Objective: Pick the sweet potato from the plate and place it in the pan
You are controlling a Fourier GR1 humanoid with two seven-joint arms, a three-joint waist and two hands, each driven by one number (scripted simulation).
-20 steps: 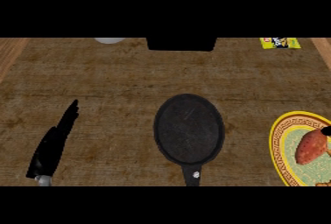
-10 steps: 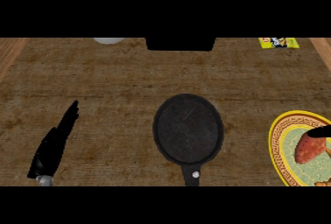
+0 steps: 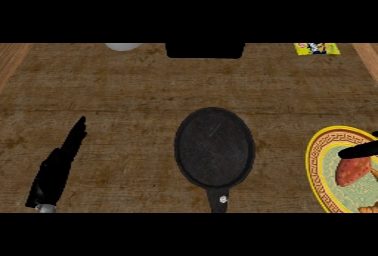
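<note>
A reddish-brown sweet potato (image 3: 352,171) lies on a yellow-rimmed plate (image 3: 316,165) at the right edge of the head view. My right hand (image 3: 359,151) shows only as a dark finger coming in from the right, lying over the top of the sweet potato; the rest of the hand is cut off. The black pan (image 3: 214,146) sits in the middle of the counter with its handle (image 3: 220,199) pointing toward me, nothing in it. My left hand (image 3: 57,166) rests at the lower left with straight fingers, holding nothing.
At the counter's far edge stand a black box (image 3: 204,50), a white round object (image 3: 122,47) and a yellow packet (image 3: 317,48). Wooden borders run along the left and right sides.
The right hand's finger has pushed further left over the plate and now lies across the sweet potato's top. The left hand and pan have not moved.
</note>
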